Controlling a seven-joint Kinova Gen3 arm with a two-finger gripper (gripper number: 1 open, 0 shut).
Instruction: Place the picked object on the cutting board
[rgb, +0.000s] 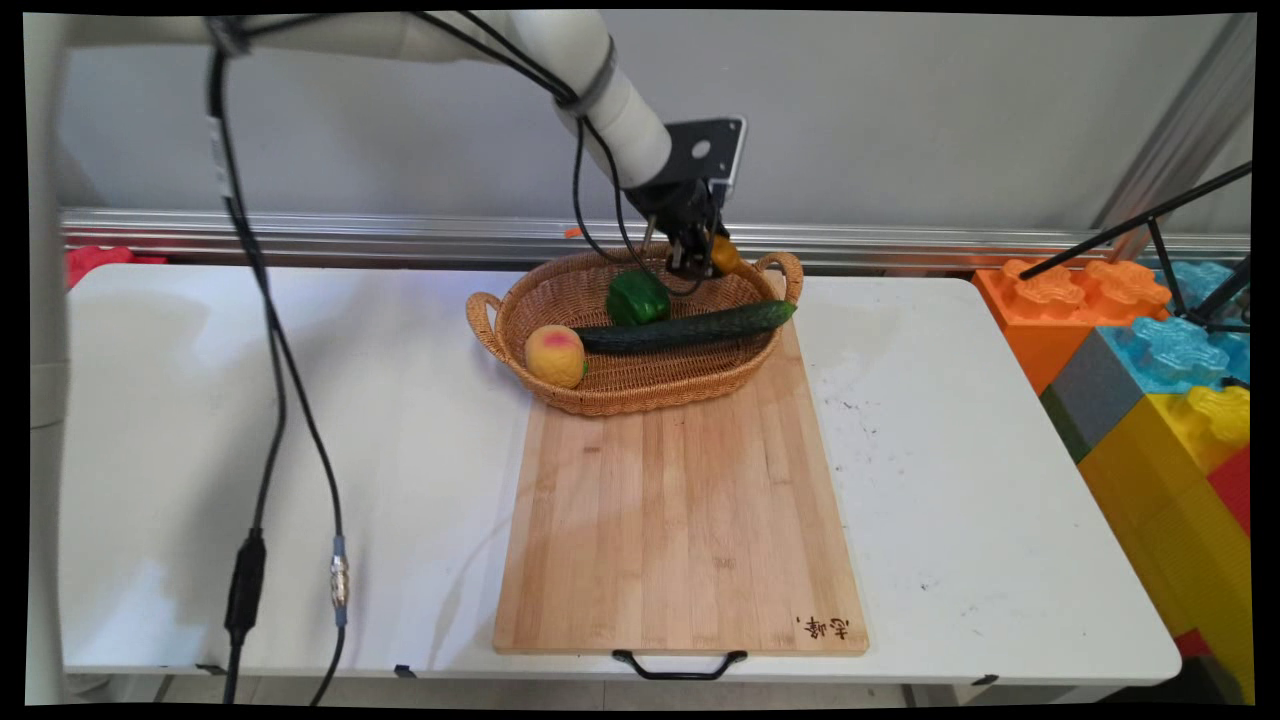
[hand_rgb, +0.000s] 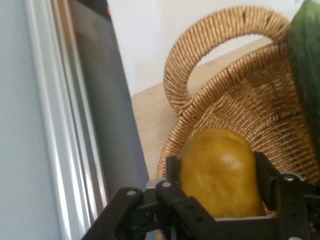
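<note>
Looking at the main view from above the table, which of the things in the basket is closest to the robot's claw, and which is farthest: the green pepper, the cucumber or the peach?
From the gripper, which is closed on a yellow-brown fruit:
1. Green pepper, just left of it and a little nearer the camera.
2. Cucumber, lying across the wicker basket in front of it.
3. Peach, at the basket's left end.

Gripper (hand_rgb: 220, 187) clamped on a yellow-brown fruit (hand_rgb: 220, 170)

Lower centre, black fingers (hand_rgb: 267, 172) flank it; wicker basket (hand_rgb: 240, 105) handle arches upper centre, cucumber (hand_rgb: 306, 60) at right edge.
</note>
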